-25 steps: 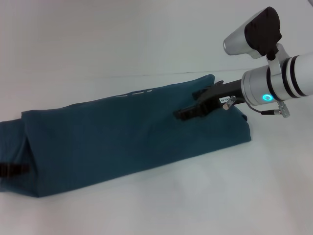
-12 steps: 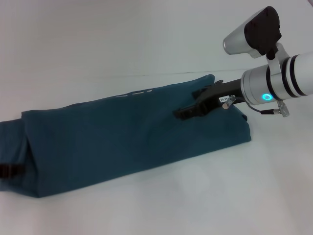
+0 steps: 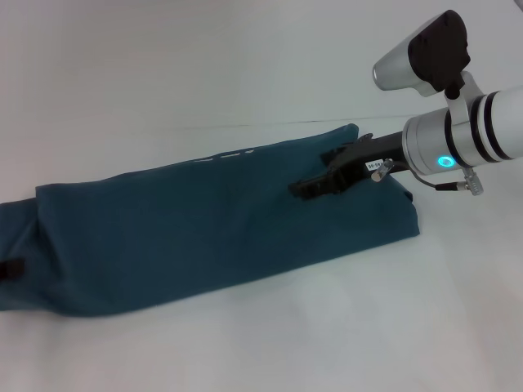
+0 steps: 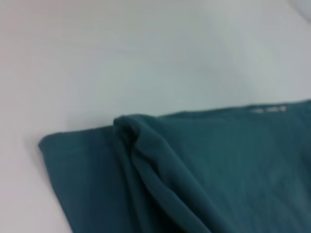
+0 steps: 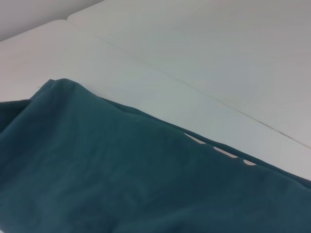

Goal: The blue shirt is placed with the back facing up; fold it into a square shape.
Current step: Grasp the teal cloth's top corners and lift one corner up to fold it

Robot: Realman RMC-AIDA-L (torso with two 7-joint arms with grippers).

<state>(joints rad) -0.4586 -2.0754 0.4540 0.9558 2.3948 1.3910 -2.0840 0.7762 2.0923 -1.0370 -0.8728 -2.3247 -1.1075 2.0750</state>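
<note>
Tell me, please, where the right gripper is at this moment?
In the head view, the right gripper hovers above the right end of the blue shirt, near its far edge on the white table.

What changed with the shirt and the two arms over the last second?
At the blue shirt's left end, the fold has been lifted, and the left gripper has pulled back toward the picture's edge. The right gripper has stayed above the shirt's right end.

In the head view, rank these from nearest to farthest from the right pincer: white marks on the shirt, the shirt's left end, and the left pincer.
1. white marks, mid-shirt
2. shirt's left end
3. left pincer, at the far left edge

The right pincer hovers above the blue shirt.
</note>
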